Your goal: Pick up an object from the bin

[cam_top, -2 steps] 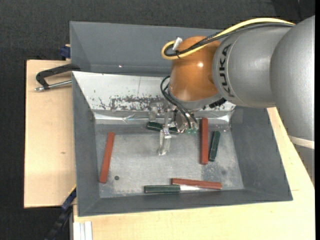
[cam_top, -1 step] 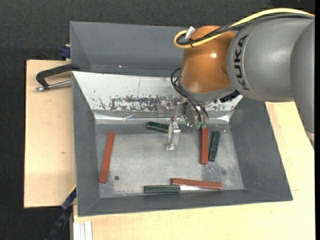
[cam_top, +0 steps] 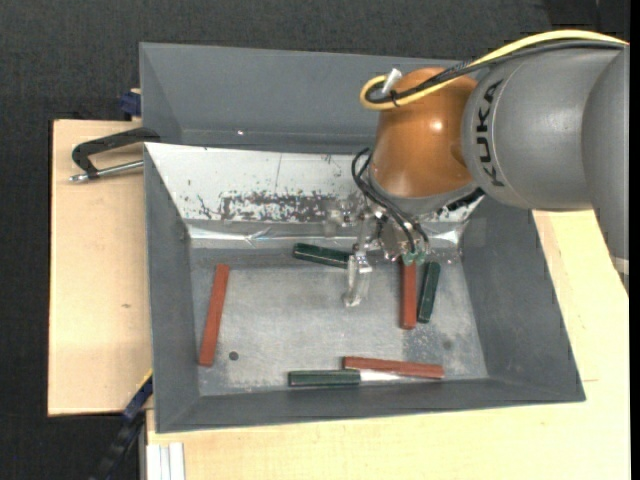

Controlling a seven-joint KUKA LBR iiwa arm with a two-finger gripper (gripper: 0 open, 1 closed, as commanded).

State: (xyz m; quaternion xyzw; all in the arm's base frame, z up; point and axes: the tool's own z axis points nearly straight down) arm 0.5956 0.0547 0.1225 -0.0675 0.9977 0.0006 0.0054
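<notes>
Outside, pale wooden boards flank the scuffed grey metal bin (cam_top: pixel 300 88).

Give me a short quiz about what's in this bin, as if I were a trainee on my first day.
1. Count: how many red sticks lie in the bin?
2. True or false: the gripper touches the red stick by the left wall.
3. Which lies nearest the gripper? A. the dark green stick at the back; B. the red stick by the left wall; C. the red stick by the front wall.

Key
1. Three: the red stick by the left wall, the red stick by the front wall and the red stick right of the gripper.
2. False: the gripper hangs near the middle of the bin, well apart from it.
3. A.
</notes>
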